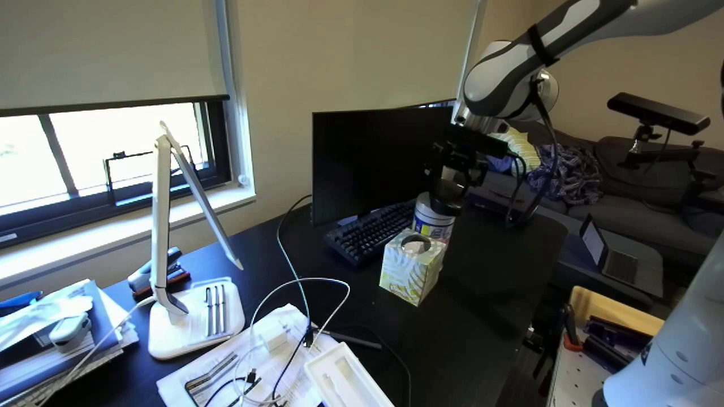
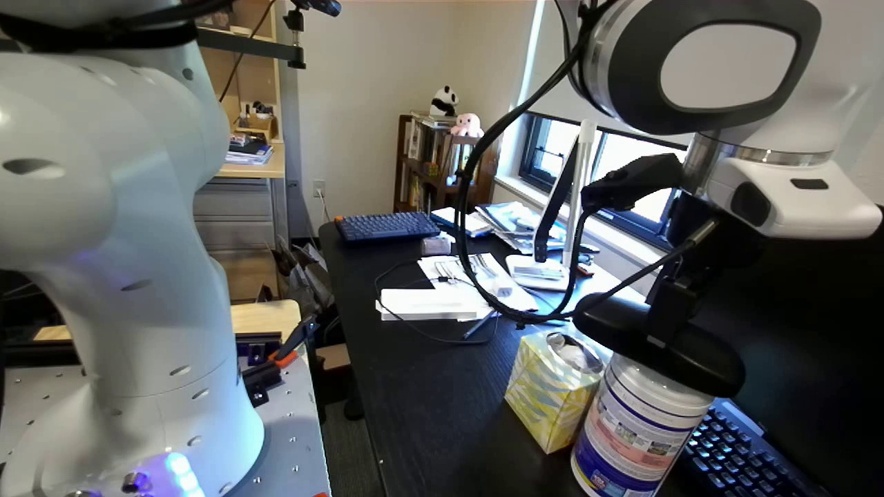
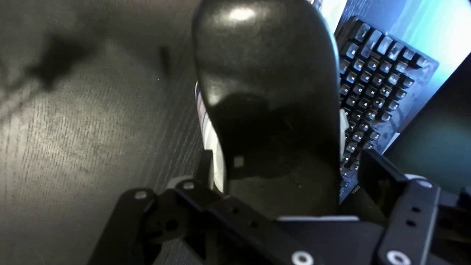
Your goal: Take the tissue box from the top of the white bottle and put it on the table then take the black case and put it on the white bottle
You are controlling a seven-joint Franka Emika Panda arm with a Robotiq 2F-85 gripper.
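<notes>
The black case (image 3: 272,92) sits on top of the white bottle (image 2: 632,438), ends overhanging the cap. Plain and smooth, rounded end, slight waist in the wrist view. Bright glare near the top of that view, dark shadow across the middle. Small pale square spot near its left edge — can't tell if mark or reflection. Can't tell either if it lies fully flat on the cap.

The pincer (image 3: 289,162) straddles it, jaws spread, one per side. Wrist view shows a gap at both edges: white of the bottle on the left, keyboard (image 3: 368,84) on the right.

Bottle upright on the worktop (image 2: 414,386), label with blue-purple band and pinkish panel. The tissue box (image 2: 552,386) is on the worktop too, just beside the bottle — touching or not, can't tell. Cream with yellow-green pattern, white tissue in an oval opening. It blocks the bottle's lower part in an exterior view.

In the way: keyboard close on the bottle's other side, dark monitor (image 1: 373,164) behind. A black cable (image 2: 461,207) loops off the arm (image 1: 509,73); its lower run passes near the case's end. The desk lamp (image 1: 160,226) and white tray (image 1: 350,376) sit well apart.
</notes>
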